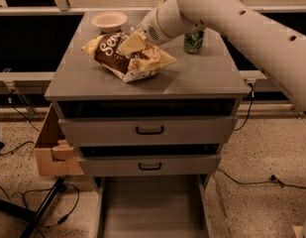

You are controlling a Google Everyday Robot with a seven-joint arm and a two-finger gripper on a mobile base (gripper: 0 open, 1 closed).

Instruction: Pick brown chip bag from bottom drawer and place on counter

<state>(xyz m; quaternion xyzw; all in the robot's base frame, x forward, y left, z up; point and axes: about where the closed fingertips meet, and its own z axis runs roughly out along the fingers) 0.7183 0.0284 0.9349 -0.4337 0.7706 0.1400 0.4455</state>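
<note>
The brown chip bag (113, 57) lies flat on the counter (202, 78), left of the middle, with its white lettering facing up. My gripper (134, 43) hovers open just above the bag at its right half; the white arm reaches in from the upper right. The bottom drawer (151, 207) is pulled out below, and its grey floor shows nothing on it.
A pale bowl (109, 20) stands at the counter's back left. A green can (193, 41) stands at the back right, behind the arm. The two upper drawers (149, 130) are slightly open. A cardboard box (53, 150) sits against the cabinet's left side. Cables lie on the floor.
</note>
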